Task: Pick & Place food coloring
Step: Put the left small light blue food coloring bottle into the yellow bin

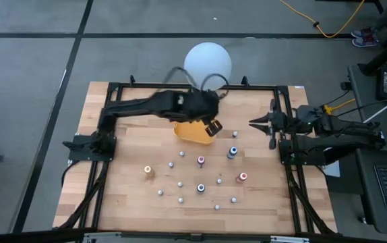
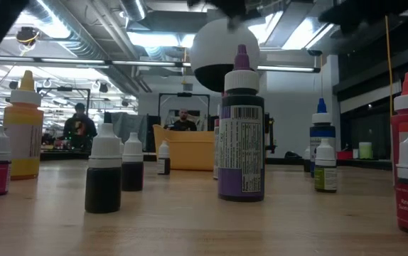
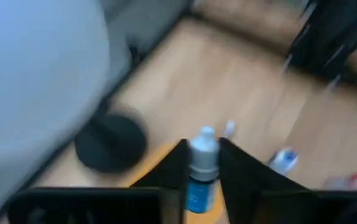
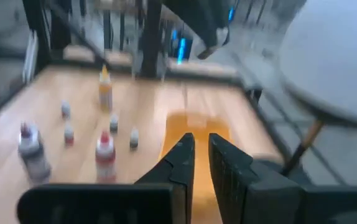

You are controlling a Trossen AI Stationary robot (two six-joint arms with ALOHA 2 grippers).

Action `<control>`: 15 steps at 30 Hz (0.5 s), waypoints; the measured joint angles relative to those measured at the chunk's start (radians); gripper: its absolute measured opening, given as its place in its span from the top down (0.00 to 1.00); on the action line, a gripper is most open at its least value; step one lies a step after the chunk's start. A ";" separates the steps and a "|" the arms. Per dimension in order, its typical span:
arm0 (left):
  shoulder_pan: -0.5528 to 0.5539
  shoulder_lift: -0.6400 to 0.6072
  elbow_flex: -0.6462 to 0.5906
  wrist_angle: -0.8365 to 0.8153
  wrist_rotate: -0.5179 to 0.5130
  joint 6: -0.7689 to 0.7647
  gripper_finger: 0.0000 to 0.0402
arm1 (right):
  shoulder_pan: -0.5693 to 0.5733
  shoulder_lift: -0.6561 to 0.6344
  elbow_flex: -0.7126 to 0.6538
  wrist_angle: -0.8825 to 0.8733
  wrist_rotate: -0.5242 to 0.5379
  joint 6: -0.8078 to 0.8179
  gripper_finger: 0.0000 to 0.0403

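Several small food coloring bottles stand spread over the wooden table, among them a pink-topped one [image 1: 201,160], a blue one [image 1: 232,152], a red one [image 1: 243,177] and an orange one [image 1: 148,170]. My left gripper [image 1: 214,126] hangs over the right end of the yellow tray [image 1: 192,133], shut on a small bottle [image 3: 201,177] with a white cap and blue label. My right gripper [image 1: 253,123] waits at the table's right side, slightly open and with nothing between its fingers [image 4: 185,158]. My left gripper pinches the little bottle between its two fingers [image 3: 175,168], on the body just below the white cap [image 3: 204,146]. The cap sticks out past the fingertips. The bottle is lifted clear of the table, above the tray.
A big white globe [image 1: 207,62] on a black base [image 3: 110,142] stands at the far edge just behind the tray. A tall purple bottle [image 2: 241,135] stands near the front. A black frame [image 1: 284,135] runs round the table. People sit in the room beyond.
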 joint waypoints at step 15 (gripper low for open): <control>-0.044 -0.314 -0.491 1.320 0.194 0.378 0.85 | 0.000 0.269 0.000 1.046 -0.091 -0.005 0.87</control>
